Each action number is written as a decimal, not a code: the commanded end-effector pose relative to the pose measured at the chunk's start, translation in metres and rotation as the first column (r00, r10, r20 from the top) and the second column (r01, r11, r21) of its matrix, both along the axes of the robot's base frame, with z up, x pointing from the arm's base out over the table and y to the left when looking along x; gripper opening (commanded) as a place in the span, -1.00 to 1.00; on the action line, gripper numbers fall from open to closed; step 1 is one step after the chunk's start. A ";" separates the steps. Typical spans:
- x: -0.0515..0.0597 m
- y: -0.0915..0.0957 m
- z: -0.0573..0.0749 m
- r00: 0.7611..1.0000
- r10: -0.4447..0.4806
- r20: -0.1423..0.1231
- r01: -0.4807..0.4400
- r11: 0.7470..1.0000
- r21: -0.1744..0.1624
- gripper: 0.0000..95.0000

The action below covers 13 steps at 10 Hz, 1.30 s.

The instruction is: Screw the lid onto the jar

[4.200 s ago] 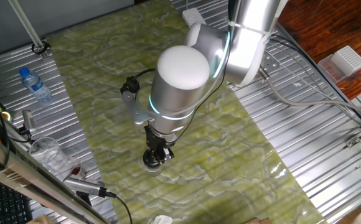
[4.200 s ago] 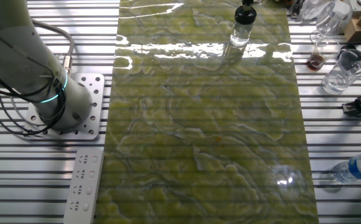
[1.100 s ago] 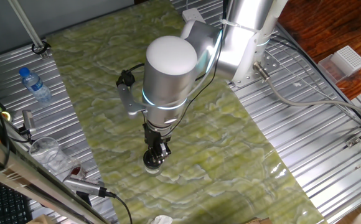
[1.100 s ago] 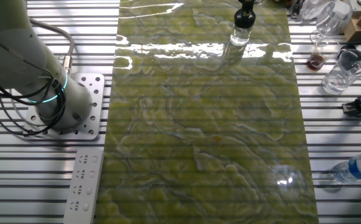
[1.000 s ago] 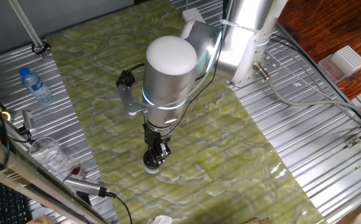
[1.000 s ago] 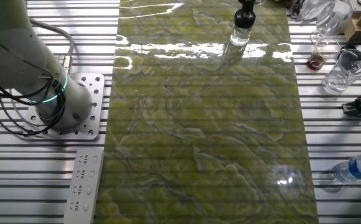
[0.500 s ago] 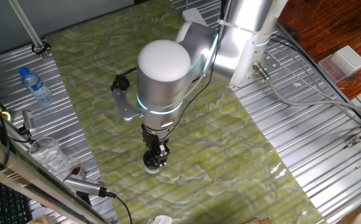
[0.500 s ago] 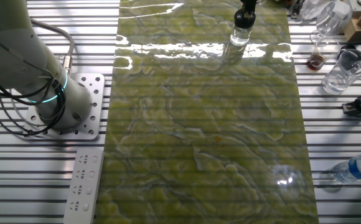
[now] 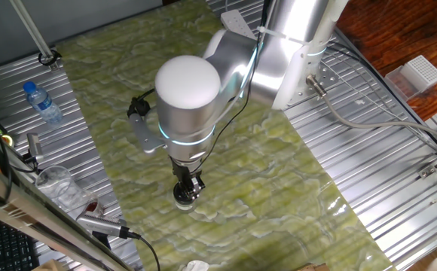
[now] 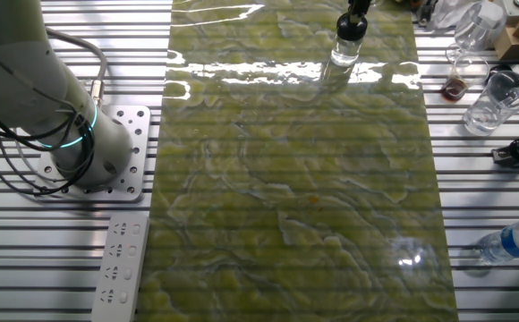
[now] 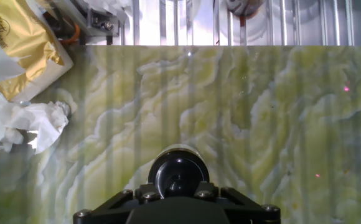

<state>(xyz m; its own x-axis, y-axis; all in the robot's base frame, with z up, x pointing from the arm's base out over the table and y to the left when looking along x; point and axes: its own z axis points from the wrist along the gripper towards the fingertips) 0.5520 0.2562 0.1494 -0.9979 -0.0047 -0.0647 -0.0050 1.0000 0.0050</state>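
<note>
The jar (image 9: pixel 181 198) stands upright on the green marbled mat, near its edge; in the other fixed view its pale body (image 10: pixel 344 52) shows at the top. The black lid (image 11: pixel 179 175) with a glossy centre sits on top of the jar (image 11: pixel 168 151). My gripper (image 9: pixel 189 184) reaches straight down onto the lid (image 10: pixel 350 24) and is shut on it. In the hand view my gripper (image 11: pixel 179 186) has a finger on either side of the lid. The arm hides most of the jar from one fixed view.
Beside the mat on the slatted table are a blue-capped water bottle (image 9: pixel 42 103), a clear plastic cup (image 10: pixel 496 100) and a small glass with dark liquid (image 10: pixel 455 87). Crumpled white paper (image 11: pixel 30 122) and a gold packet (image 11: pixel 14 38) lie past the mat's corner. A power strip (image 10: pixel 121 265) lies near the arm base.
The arm's wrist has turned above the jar, its big round joint swinging left in the fixed view. The gripper stays on the lid; the jar has not shifted.
</note>
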 end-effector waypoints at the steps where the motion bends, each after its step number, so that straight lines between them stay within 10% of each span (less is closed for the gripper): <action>1: -0.001 0.000 0.000 1.000 -0.004 -0.003 0.004 1.000 0.000 -0.60; 2: -0.001 0.000 0.000 1.000 -0.005 -0.006 0.005 1.000 0.000 -1.00; 13: -0.001 0.000 0.002 0.999 -0.024 -0.039 0.024 1.000 -0.002 -1.00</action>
